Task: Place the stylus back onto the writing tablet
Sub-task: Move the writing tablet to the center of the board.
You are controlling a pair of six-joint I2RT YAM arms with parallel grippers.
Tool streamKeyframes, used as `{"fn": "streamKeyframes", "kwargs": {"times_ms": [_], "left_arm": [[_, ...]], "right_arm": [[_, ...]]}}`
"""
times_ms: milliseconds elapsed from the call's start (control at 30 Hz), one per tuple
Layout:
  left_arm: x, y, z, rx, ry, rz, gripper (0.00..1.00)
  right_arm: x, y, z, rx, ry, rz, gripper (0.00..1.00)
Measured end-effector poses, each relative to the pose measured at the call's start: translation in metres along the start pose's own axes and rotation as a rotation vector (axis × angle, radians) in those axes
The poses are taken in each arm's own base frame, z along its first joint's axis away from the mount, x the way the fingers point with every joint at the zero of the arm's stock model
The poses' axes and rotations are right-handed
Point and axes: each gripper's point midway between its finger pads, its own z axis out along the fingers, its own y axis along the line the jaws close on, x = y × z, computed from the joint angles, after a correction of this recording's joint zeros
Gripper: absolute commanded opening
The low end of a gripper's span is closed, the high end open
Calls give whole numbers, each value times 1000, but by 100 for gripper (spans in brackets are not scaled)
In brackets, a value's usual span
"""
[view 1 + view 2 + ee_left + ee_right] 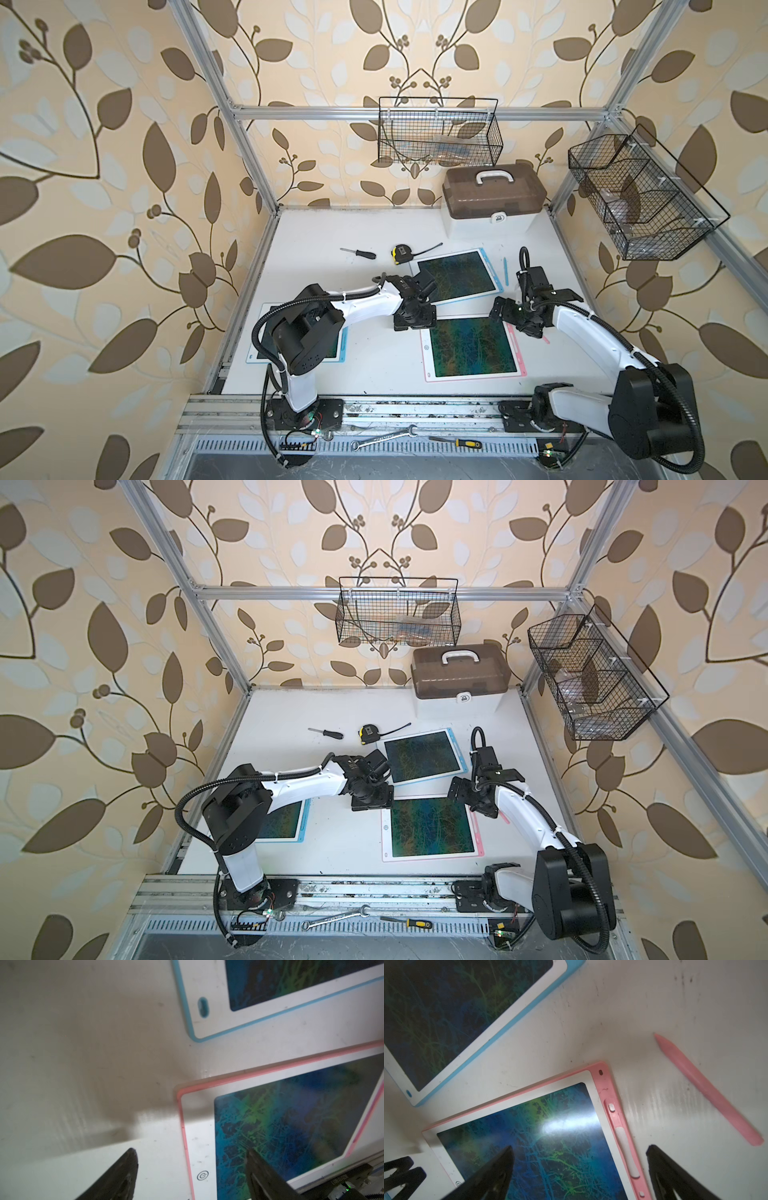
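White tabletop (332,232), pink stylus (708,1088) beside pink tablet (607,1088), power symbol (202,1175) printed

Robot lab cell: aluminium frame (332,112), leaf wallpaper (104,187), white tabletop (332,232).

Bare bench (654,1001) all round the pink stylus (708,1088). Clear strip between it and the slotted edge of the pink tablet (609,1093). Narrow bare lane between that tablet and the blue tablet (500,1028). Over the pink tablet's far corners, one at each: left pincer (191,1150) and right pincer (580,1148), both spread wide.
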Motion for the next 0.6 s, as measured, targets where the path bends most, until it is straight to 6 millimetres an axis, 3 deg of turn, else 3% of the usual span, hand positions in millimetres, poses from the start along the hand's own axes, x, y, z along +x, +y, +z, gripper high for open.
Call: {"fn": "streamKeyframes", "kwargs": {"times_ms": [333, 600], "left_arm": [[12, -4, 9, -11, 27, 26, 81], [14, -4, 13, -16, 37, 28, 81]], "right_arm": [[2, -4, 9, 10, 14, 13, 100], [18, -16, 23, 34, 58, 40, 100]]}}
